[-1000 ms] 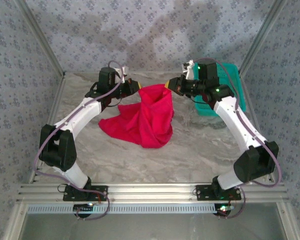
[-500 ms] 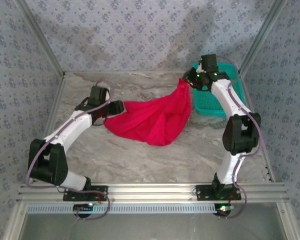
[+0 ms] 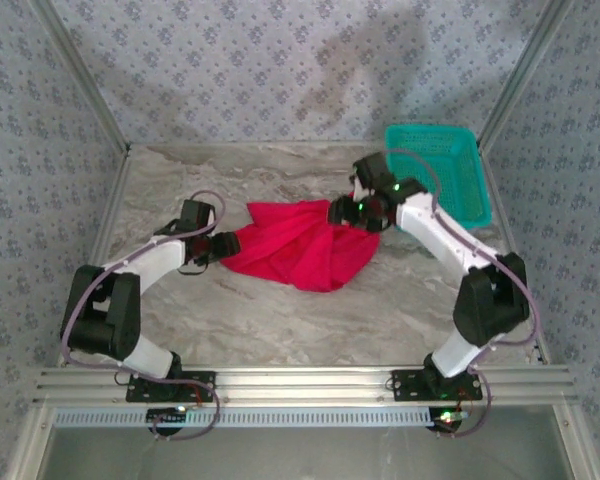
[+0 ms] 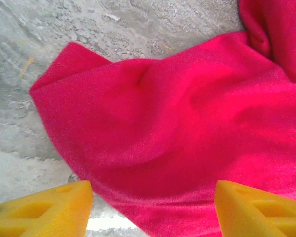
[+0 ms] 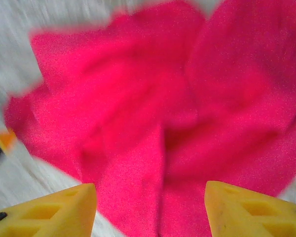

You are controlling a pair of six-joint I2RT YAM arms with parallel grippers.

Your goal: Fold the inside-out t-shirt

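Observation:
The bright red t-shirt [image 3: 302, 246] lies crumpled and bunched on the marble table, spread between the two arms. My left gripper [image 3: 226, 247] sits low at the shirt's left edge; in the left wrist view its yellow fingertips [image 4: 44, 210] stand wide apart, open, with the red t-shirt [image 4: 177, 123] lying loose on the table below them. My right gripper [image 3: 342, 211] hovers at the shirt's upper right corner. The right wrist view shows its fingertips [image 5: 246, 210] apart, open, above the folds of the t-shirt [image 5: 158, 113]. Neither holds the cloth.
A teal mesh basket [image 3: 438, 170] stands at the back right corner, just behind the right arm. Metal frame posts and patterned walls bound the table. Bare marble table [image 3: 280, 320] lies in front of the shirt.
Both grippers have opened and let go of the shirt. The cloth, held up a second ago, has dropped flat onto the table. Both arms have moved lower and nearer.

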